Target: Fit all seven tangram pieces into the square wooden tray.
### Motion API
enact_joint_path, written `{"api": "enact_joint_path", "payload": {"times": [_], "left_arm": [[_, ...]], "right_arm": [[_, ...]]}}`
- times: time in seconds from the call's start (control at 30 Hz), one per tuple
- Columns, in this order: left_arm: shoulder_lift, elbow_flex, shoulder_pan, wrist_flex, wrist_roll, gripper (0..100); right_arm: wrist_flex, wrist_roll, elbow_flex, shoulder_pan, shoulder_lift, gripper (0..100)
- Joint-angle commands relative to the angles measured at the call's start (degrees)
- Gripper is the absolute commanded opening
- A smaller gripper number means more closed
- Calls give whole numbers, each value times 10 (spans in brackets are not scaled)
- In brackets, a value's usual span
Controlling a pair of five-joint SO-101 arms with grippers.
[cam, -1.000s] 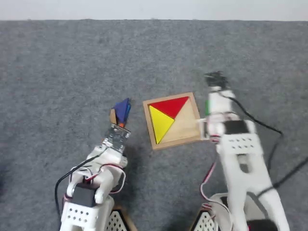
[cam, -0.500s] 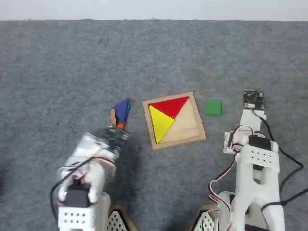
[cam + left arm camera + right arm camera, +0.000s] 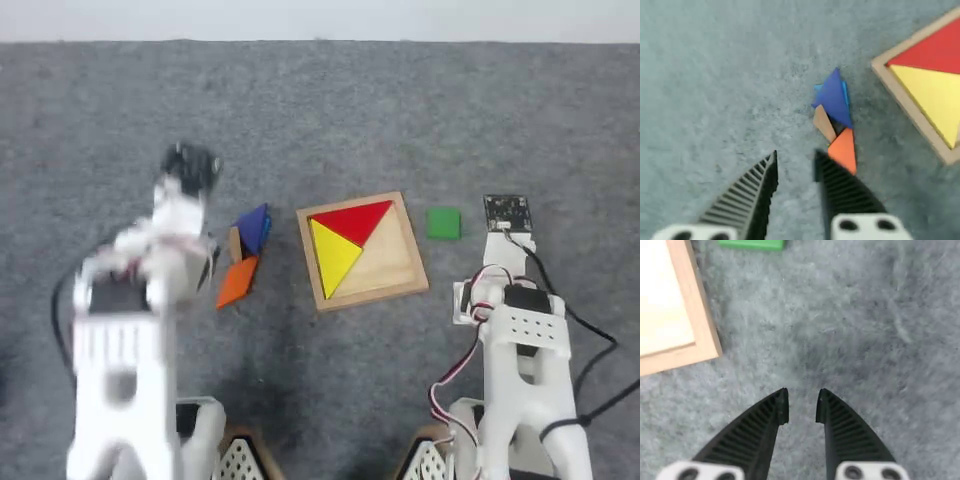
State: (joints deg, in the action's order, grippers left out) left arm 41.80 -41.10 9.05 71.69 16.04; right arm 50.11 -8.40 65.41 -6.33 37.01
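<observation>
The square wooden tray (image 3: 408,281) lies mid-table with a red triangle (image 3: 352,219) and a yellow triangle (image 3: 330,255) in it. The rest of its floor is bare. To its left, a blue triangle (image 3: 255,228), a tan piece (image 3: 235,243) and an orange piece (image 3: 237,282) lie bunched on the carpet. A green square (image 3: 443,222) lies to the tray's right. My left gripper (image 3: 795,161) is open and empty, short of the orange piece (image 3: 844,150) and blue triangle (image 3: 834,97). My right gripper (image 3: 802,402) hovers open and empty over carpet, near the tray's corner (image 3: 700,335) and green square (image 3: 751,244).
Grey carpet covers the table. The left arm (image 3: 150,270) stands left of the loose pieces. The right arm (image 3: 510,300) stands right of the tray and the green square. A light-blue piece (image 3: 844,91) peeks from under the blue triangle.
The left arm swung from the front up and to the left, uncovering the orange piece. The right arm drew back from the tray's right side, exposing the green square, then barely moved.
</observation>
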Motion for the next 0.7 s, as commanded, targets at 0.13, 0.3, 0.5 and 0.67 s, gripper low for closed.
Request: {"api": "enact_joint_path", "payload": {"times": [0.13,0.3,0.5,0.67], "left_arm": [[-266,116,-69,-13,-80,156],[-365,115,-56,-44,-78,156],[-404,82,-58,-26,-25,155],[-407,44,-58,-47,20,155]], "right_arm": [[-41,-7,10,3,17,112],[-48,-25,21,3,17,112],[-50,-25,21,5,17,112],[-50,-25,20,5,17,112]]}}
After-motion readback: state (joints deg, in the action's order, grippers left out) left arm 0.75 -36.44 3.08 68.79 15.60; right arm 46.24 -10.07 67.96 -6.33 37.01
